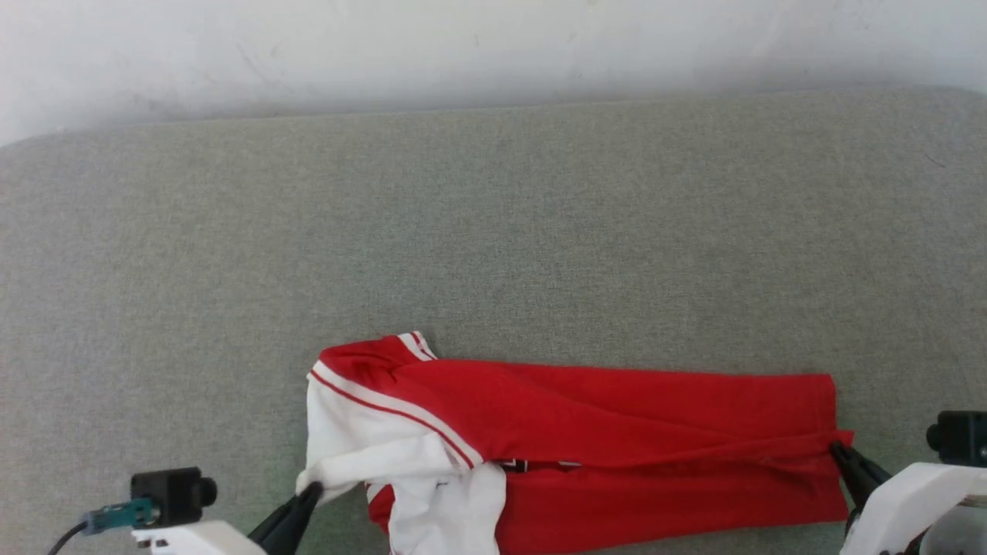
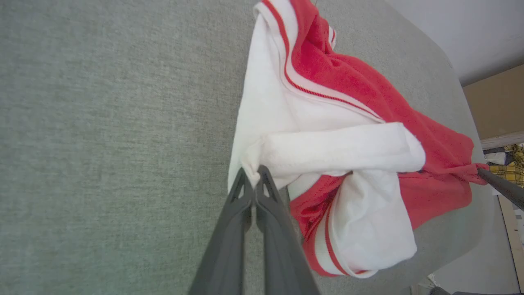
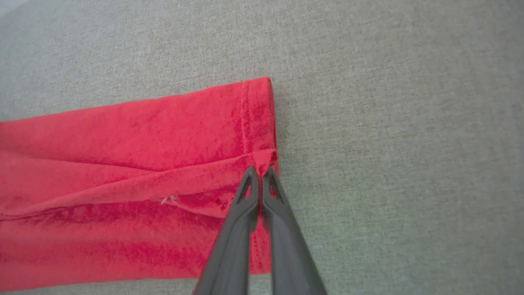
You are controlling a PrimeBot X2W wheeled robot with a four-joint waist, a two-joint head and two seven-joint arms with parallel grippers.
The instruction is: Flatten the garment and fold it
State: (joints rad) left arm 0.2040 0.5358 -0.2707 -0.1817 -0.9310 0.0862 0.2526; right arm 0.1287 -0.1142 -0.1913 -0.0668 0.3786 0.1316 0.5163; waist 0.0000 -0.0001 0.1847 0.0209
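One broad grey-green cloth-covered bench (image 1: 493,231) carries the scene. A red sports jersey with short white sleeves and red-and-white striped trim (image 1: 617,416) is stretched along its near side in a long band. The jersey lies doubled lengthwise, an upper red layer lapped over the lower one, with a sliver of black print showing at the join. At the robot's left end the white sleeves are bunched, one rolled into a soft tube (image 2: 339,149). At the right end the stitched red hem (image 3: 258,119) lies square and nearly flat.

The left hand (image 1: 312,489) is pinched shut on the edge of the white sleeve bundle. The right hand (image 1: 837,447) is pinched shut on the folded corner of the hem, drawing it up into a small peak.

The step looks to be tensioning the band before the next fold. It would go best with both pinches kept firm and low and the two ends drawn apart evenly, so the diagonal creases run out without skewing the cloth. The sleeve bundle probably needs spreading before any further fold, or the lump will be trapped inside.
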